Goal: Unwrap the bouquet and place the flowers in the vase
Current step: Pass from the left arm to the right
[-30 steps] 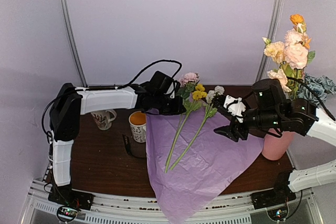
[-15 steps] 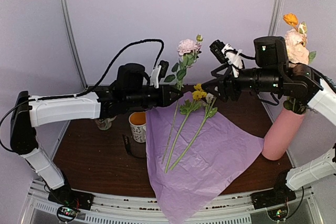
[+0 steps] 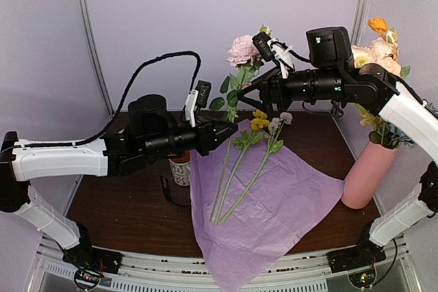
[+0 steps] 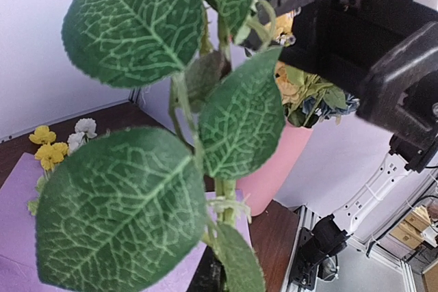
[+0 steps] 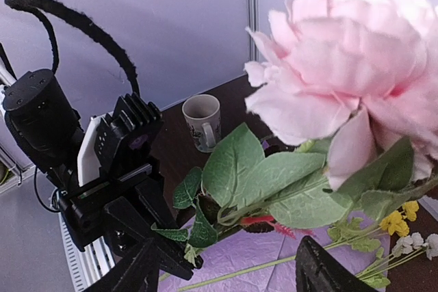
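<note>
Left end effector (image 3: 217,133): jaws pressed together, pinching the lower stem of a pink peony (image 3: 243,49) and holding it upright over the back edge of the tissue paper (image 3: 274,210). In its own wrist view the fingers are hidden behind big veined leaves. Right end effector (image 3: 263,94): jaws spread, one on each side of the leafy stem just under the bloom and not closed on it. Its wrist view shows the peony (image 5: 342,66) close above and the left end effector (image 5: 161,251) below. Change over the last second: the left arm was low at the back of the paper and has since lifted this stem clear. The right arm was low over the right part of the paper and has swung up to meet it. Reads as a hand-over about to happen, left to right, the right arm being nearer the vase. Task standing: the bouquet is unwrapped and the paper lies flat. Several peach and orange blooms (image 3: 380,52) are already in the pink vase at the table's right edge. Two stems (image 3: 239,176), one yellow-headed and one white-headed, lie on the paper waiting. A white patterned mug (image 3: 179,169) sits half hidden behind the left arm, on the dark table (image 3: 123,210). Writing: none legible. The mug print is too small to tell, and no brand shows on the arms.
</note>
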`<act>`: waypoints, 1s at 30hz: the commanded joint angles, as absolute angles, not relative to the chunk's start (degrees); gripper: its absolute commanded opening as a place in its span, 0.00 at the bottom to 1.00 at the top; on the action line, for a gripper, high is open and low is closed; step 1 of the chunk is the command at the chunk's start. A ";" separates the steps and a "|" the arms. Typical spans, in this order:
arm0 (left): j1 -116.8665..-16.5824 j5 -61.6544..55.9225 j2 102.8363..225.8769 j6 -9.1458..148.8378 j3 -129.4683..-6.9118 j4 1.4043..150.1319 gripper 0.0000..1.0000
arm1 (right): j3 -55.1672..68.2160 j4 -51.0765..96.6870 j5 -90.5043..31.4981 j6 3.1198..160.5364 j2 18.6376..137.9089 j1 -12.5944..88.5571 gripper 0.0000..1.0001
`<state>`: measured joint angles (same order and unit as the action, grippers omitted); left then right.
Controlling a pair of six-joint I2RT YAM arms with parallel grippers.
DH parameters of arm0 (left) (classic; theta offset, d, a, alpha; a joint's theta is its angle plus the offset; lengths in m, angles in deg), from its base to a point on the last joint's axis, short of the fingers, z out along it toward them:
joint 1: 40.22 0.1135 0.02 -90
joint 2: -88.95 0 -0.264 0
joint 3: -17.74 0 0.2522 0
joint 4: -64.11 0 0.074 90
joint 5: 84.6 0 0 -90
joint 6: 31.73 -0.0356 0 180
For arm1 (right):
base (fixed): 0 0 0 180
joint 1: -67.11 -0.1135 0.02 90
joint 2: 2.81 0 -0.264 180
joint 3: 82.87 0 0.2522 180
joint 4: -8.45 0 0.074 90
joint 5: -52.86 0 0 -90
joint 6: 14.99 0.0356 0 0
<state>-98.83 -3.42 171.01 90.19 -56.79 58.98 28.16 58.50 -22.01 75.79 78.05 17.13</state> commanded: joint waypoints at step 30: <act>-102.10 -4.19 170.16 86.13 -54.45 50.19 0.25 | 30.56 55.38 -10.58 82.23 82.63 17.39 0.06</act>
<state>-101.54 -4.15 169.94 87.39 -54.28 52.20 29.10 56.93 -12.28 82.52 82.55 17.15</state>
